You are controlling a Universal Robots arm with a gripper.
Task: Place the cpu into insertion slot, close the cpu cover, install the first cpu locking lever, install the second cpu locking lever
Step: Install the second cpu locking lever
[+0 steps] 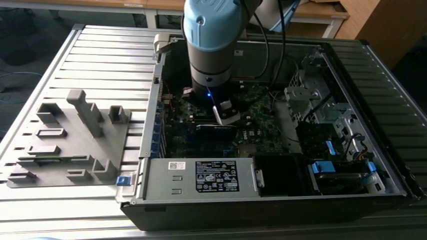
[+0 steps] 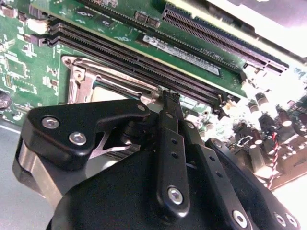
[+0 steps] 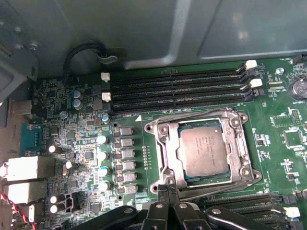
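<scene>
Although the arm (image 1: 210, 45) reaches deep into the open computer case (image 1: 267, 200), both wrist views show where the work stands. In the first wrist view the cpu (image 3: 205, 147) lies flat inside the insertion slot (image 3: 163, 148), its dull silver top facing up, so the placing step looks finished. The cpu cover (image 3: 240, 143) appears to lie down around the chip, its window framing the metal top, so closing the cover also seems done, though I cannot be certain it is fully seated. Thin wire levers (image 3: 225, 184) run along the socket's edge nearest the gripper; whether either one is hooked under its catch cannot be made out, so I judge the two locking-lever steps as unfinished or at least unconfirmed. The gripper (image 3: 168, 184) sits just at that edge of the socket, its fingers drawn together with no visible gap and nothing between them. In the second wrist view the closed fingertips (image 2: 170, 98) point at the socket frame (image 2: 79, 81) beside the long black memory slots (image 2: 144, 57). In the exterior view, a grey parts fixture (image 1: 67, 145) rests on the slatted table (image 1: 100, 55), right beside the case.
</scene>
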